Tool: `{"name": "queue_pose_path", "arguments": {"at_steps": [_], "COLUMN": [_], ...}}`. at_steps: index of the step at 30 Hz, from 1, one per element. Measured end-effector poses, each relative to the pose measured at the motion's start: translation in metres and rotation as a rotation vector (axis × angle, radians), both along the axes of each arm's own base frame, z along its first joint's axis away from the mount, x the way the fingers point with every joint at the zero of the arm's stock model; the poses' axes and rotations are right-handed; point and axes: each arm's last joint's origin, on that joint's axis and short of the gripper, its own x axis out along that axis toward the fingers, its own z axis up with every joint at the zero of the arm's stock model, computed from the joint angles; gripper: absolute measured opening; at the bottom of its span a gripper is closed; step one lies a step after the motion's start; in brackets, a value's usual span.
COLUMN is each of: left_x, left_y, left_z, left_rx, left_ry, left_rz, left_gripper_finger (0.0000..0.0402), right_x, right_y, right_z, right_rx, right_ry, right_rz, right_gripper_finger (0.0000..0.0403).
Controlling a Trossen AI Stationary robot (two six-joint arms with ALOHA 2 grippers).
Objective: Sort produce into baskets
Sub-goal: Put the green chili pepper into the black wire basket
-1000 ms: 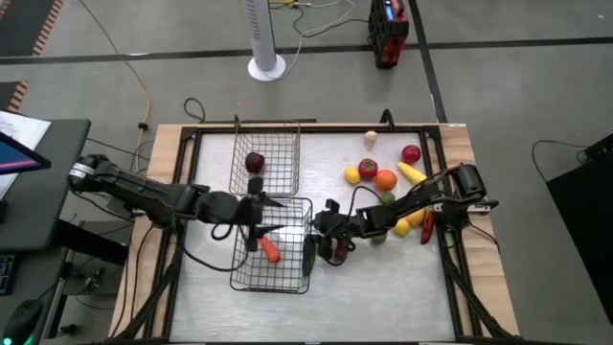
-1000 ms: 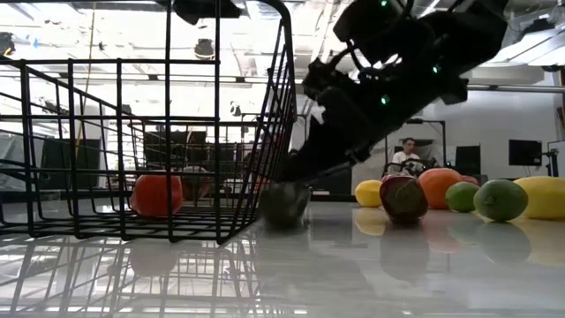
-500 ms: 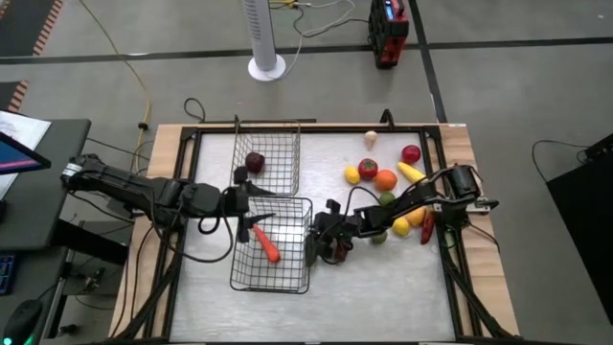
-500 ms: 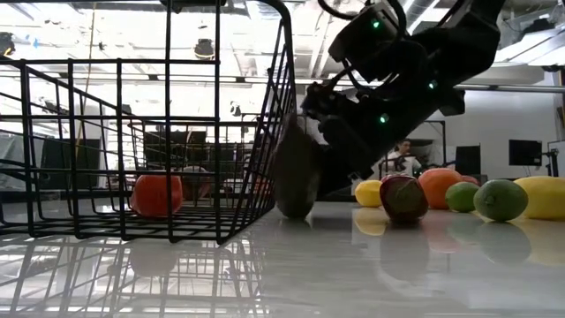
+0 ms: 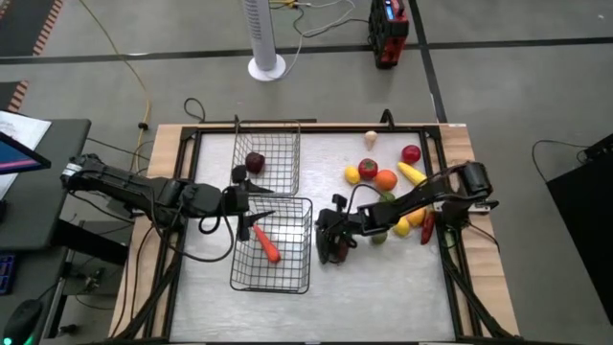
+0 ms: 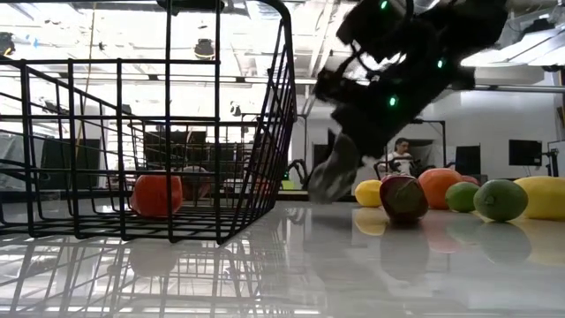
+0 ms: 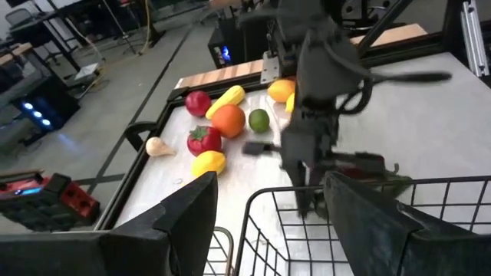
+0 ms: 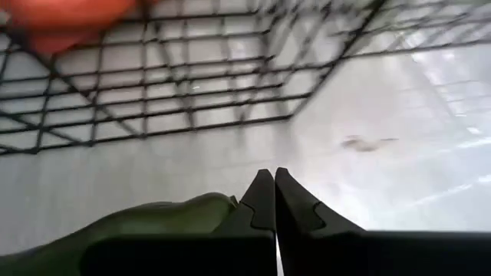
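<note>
A: Green long piece [image 6: 328, 172]: location and axis?

B: It is just above the tabletop, right beside the near basket [image 5: 273, 244], on the side toward the loose produce. Its long axis is tilted steeply, lower end toward the basket. The right gripper [image 5: 329, 251] is shut beside it; in the right wrist view the 2 fingertips [image 8: 265, 201] meet with the green body beside them.

A: Obstructions near that basket?

B: Its wire wall stands between the piece and the basket interior. The left gripper [image 5: 251, 203] sits over the basket's far rim, fingers [image 7: 180, 222] parted, nothing between them.

A: Contents?

B: Near basket: 1 long orange piece [image 5: 269, 248]. Far basket [image 5: 267, 158]: 1 round dark red piece [image 5: 254, 162]. A loose cluster [image 5: 385, 180] of produce lies beyond the right gripper.
</note>
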Motion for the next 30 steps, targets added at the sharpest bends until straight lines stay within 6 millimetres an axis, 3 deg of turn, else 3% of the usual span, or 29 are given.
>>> {"name": "queue_pose_path", "arguments": {"at_steps": [11,21,26,30], "left_x": [0.007,0.01,0.008,0.007], "left_y": [0.003,-0.001,-0.004,-0.003], "left_z": [-0.007,-0.012,-0.011,-0.01], "left_rx": [-0.063,-0.003,0.039,0.074], "left_ry": [0.023,0.064,0.064,0.063], "left_rz": [0.046,-0.013,0.006,0.024], "left_gripper_finger": [0.0228,0.0228,0.0228,0.0227], "right_x": [-0.02,-0.042,-0.032,-0.01], "right_y": [0.013,0.011,0.014,0.014], "right_z": [0.045,0.109,0.131,0.118], "right_rx": [-0.258,-0.296,-0.217,-0.168], "right_ry": [-0.089,-0.268,-0.503,-0.615], "right_rz": [-0.164,-0.136,0.004,0.06], "right_gripper_finger": [0.0019,0.0023,0.0041,0.0048]}}
